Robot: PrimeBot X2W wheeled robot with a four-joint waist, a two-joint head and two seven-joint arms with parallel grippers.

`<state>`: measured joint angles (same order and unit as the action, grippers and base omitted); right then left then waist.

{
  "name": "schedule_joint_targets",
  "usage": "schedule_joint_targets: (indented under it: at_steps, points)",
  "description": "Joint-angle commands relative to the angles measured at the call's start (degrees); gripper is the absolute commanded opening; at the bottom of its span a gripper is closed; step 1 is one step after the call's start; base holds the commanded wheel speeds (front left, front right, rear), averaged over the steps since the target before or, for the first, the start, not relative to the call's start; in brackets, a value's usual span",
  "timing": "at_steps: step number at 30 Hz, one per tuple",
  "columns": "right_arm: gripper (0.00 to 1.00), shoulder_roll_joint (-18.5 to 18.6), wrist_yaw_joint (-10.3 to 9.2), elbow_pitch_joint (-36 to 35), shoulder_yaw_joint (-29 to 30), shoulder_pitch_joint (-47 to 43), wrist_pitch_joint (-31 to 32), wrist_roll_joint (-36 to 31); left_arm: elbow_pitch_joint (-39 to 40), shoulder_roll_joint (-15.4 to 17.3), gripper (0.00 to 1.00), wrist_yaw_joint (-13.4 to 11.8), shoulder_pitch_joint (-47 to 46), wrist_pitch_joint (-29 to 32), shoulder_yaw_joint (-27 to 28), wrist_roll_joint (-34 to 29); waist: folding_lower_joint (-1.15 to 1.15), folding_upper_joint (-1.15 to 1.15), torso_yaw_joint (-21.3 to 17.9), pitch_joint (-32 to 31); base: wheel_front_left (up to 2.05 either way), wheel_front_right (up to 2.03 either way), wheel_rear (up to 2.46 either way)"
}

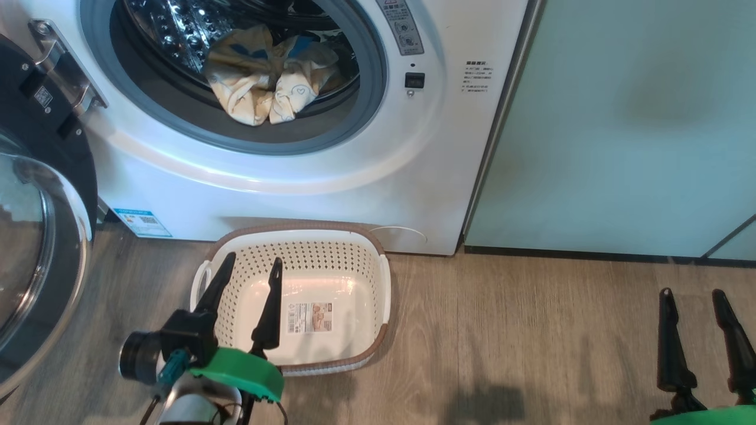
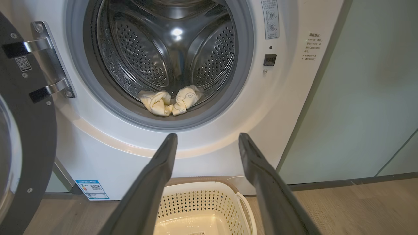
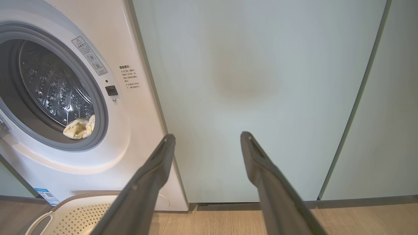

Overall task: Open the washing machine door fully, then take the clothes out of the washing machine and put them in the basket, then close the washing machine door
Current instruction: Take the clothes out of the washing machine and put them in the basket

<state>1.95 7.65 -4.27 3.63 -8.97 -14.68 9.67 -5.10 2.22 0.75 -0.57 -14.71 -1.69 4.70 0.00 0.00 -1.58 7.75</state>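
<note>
The door (image 1: 41, 236) is standing swung out to the left of the washer (image 1: 331, 189), leaving the drum mouth unobstructed. The clothes (image 1: 266, 79) are lying as one crumpled bundle at the bottom front of the drum, with two lobes drooping onto the grey seal. The bundle's long axis is running side to side across the opening. The basket (image 1: 295, 227) is sitting on the floor just beside the washer front, directly below the drum mouth, with no garment in it.

The left gripper (image 1: 253, 258) is hovering over the basket with its fingers spread wide, holding nothing. In the left wrist view its fingers are pointing at the washer front just below the seal, so the clothes are lying ahead of and above the fingertips, slightly left of centre between them. The right gripper (image 1: 691, 291) is likewise spread wide and empty, facing the green cabinet well to the right of the drum.

Judgement: the left arm is the nearer one. The coming reach is calling for travel upward and forward, with the fingers straddling the bundle across its short axis.
</note>
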Motion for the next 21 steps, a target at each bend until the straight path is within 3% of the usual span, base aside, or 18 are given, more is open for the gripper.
schedule_joint_targets:
  at_steps: [1, 21]
  points:
    - [1.00, 0.9, -0.16, -1.7, -1.0, 1.8, -0.3, 0.4, 2.0, 0.7, 1.00, -0.4, -2.3, -0.3, 2.1, 0.2, 0.00, 0.00, 0.0, 0.0, 0.00, 0.00, 0.00]
    - [1.00, 0.9, -0.16, -1.2, -1.1, 1.5, -0.3, 0.6, 0.5, 0.7, 1.00, -0.5, -2.2, -0.3, 2.1, -0.1, 0.00, 0.00, -0.3, -0.9, 0.00, 0.00, 0.00]
